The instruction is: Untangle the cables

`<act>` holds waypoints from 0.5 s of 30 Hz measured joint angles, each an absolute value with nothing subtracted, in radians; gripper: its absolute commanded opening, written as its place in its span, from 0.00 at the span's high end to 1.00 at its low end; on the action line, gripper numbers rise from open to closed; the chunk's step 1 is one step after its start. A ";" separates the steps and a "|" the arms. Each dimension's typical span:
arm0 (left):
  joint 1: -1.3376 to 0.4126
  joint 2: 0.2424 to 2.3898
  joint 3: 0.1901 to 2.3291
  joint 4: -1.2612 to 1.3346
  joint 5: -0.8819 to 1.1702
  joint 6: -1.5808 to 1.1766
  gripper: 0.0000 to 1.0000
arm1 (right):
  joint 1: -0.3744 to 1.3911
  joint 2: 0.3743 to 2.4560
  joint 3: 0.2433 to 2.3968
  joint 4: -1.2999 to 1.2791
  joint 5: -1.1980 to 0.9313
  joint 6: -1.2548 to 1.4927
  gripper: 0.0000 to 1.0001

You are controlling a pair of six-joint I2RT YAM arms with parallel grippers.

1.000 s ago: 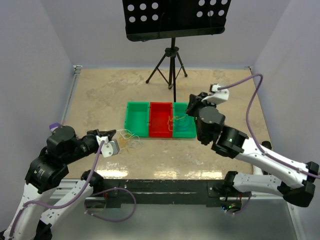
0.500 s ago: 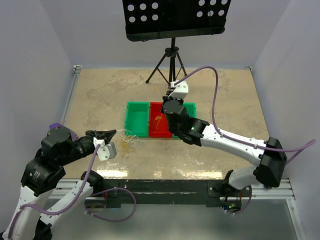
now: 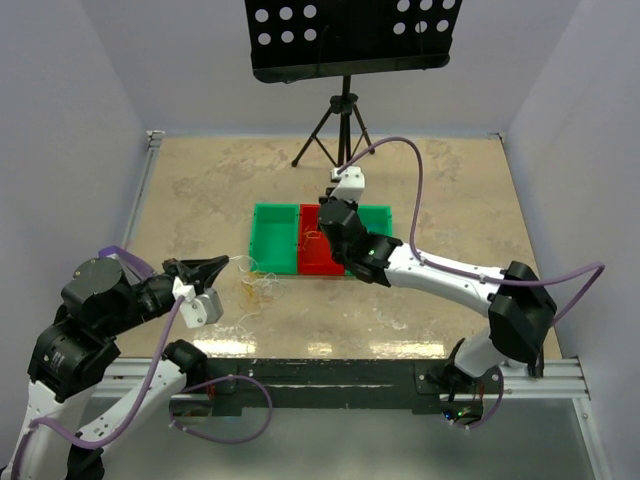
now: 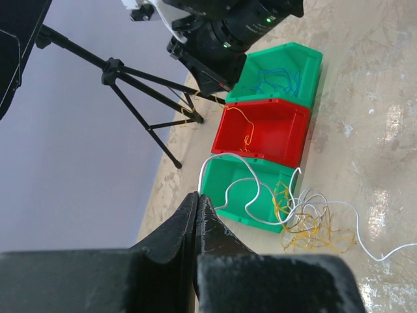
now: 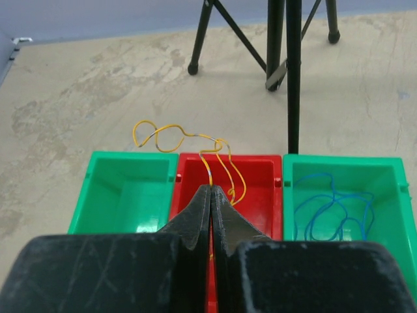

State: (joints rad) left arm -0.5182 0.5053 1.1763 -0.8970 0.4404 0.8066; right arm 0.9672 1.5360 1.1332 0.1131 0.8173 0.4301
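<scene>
Blue cable (image 5: 329,193) binned, right of right claw (image 5: 212,190); yellow cable (image 5: 221,141) gripped by it over red bin (image 5: 260,158). White cable (image 4: 229,156) pinched by left claw (image 4: 197,195); tangle (image 4: 309,225) beyond it not yet sorted.

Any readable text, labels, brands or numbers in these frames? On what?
None readable.
Bins and the stand's perforated desk: no print.
White housings on the arms: any marking is too small to tell.
</scene>
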 measured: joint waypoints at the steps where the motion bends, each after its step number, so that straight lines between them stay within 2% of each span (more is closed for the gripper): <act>1: -0.518 0.505 1.177 -0.895 0.444 0.807 1.00 | 0.967 1.536 1.118 0.115 0.813 0.445 1.00; 8: -0.518 0.515 1.193 -0.892 0.462 0.805 1.00 | 0.967 1.578 1.017 0.113 0.772 0.527 1.00; 15: -0.518 0.531 1.225 -0.889 0.484 0.804 1.00 | 0.967 1.665 1.019 0.105 0.754 0.566 1.00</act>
